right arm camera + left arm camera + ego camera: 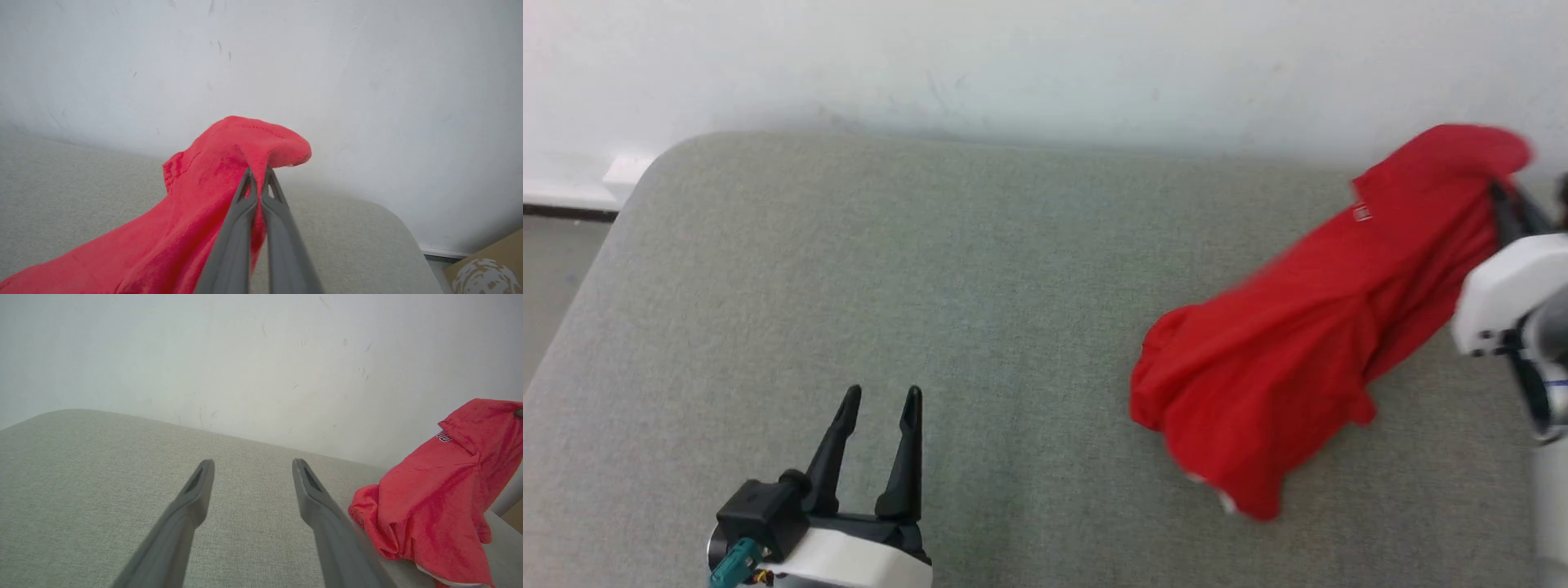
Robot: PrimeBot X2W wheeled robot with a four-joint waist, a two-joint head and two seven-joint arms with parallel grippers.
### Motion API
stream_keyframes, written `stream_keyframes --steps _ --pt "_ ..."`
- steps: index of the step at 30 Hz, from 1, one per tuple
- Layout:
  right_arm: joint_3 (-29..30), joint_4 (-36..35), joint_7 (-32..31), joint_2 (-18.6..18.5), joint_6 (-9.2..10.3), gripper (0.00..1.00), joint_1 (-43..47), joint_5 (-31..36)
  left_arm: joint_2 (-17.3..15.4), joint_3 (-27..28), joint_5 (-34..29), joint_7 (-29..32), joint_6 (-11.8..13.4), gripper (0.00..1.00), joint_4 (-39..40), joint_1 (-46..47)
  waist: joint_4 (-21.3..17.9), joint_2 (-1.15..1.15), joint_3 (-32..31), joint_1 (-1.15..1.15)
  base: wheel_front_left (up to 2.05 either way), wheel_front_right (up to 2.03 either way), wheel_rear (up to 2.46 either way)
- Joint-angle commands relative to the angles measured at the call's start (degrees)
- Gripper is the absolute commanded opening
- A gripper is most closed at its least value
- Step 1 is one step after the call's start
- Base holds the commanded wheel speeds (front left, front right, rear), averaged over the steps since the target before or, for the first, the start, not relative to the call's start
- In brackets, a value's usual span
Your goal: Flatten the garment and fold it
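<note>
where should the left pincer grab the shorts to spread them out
Take the shorts by the bunched low end lying on the grey surface. Come from the robot's left, low along the surface: the right pincer pinches the raised end, so this end is free, and the open left pincer stands on that side.

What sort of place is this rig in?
Probably an indoor lab or test room: a grey fabric-covered worktop against a scuffed white wall, with a cardboard box beside it.
</note>
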State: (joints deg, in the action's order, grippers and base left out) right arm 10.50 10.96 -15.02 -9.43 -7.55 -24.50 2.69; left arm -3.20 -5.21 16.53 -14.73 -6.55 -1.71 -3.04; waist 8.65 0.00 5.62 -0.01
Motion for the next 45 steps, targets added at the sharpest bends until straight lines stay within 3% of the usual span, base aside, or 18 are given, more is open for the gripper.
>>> stream_keyframes --steps 1,4,9,16,17,18,26,32,38,45 --pt "1.2 -1.1 -0.6 -0.6 0.06 0.0 0.0 0.6 0.2 0.3 -0.4 -0.3 0.0 1.0 0.3 -0.6 -2.0 0.0 -2.0 0.01 0.0 0.0 0.0" --pt "5.2 -4.9 -3.2 -1.1 0.06 0.0 3.2 1.9 0.2 0.4 -0.4 -0.3 0.0 1.0 0.7 -1.2 -2.4 0.0 -2.0 0.01 0.0 0.0 0.0" --pt "11.1 -9.6 -6.2 2.5 0.06 0.0 13.3 1.3 0.3 0.4 -0.3 -0.3 0.0 1.0 1.2 -1.1 -2.5 0.0 -0.3 0.01 0.0 0.0 0.0" --pt "12.5 -10.7 -9.1 6.5 0.06 0.0 26.4 -4.4 0.3 1.0 -0.3 -0.3 -0.2 1.0 1.4 -0.5 -3.7 0.0 1.7 0.01 0.0 0.0 0.0" --pt "12.4 -10.4 -9.1 6.5 0.06 0.45 27.2 -5.4 0.3 1.0 -0.3 -0.3 -0.2 1.0 1.3 -0.4 -3.9 0.0 1.8 0.01 0.0 0.0 0.0" --pt "12.4 -10.1 -8.9 6.5 0.06 1.0 27.6 -6.0 0.3 0.9 -0.3 -0.3 -0.2 1.0 1.2 -0.3 -4.1 0.0 1.9 0.01 0.0 0.0 0.0" --pt "10.9 -17.6 -5.2 6.5 0.06 1.0 23.5 -6.5 0.3 0.7 -0.7 -0.3 -0.4 1.0 0.6 0.2 -4.6 0.0 0.9 0.01 0.0 0.0 0.0" --pt "-0.1 -24.1 -9.5 6.5 0.06 1.0 20.3 -7.4 0.3 0.5 -0.4 -0.3 -0.4 1.0 0.6 0.3 -3.0 0.0 1.1 0.01 0.0 0.0 0.0" --pt "-14.0 -18.0 -17.7 4.7 0.06 1.0 16.7 -8.9 0.3 -0.1 0.1 -0.3 -0.4 1.0 0.2 1.1 -0.5 0.0 2.6 0.01 0.0 0.0 0.0" --pt "-22.3 -5.0 -20.3 0.5 0.06 1.0 9.5 -7.0 0.3 -0.5 0.8 -0.3 -0.5 1.0 -0.6 2.1 2.2 0.0 3.9 0.01 0.0 0.0 0.0"
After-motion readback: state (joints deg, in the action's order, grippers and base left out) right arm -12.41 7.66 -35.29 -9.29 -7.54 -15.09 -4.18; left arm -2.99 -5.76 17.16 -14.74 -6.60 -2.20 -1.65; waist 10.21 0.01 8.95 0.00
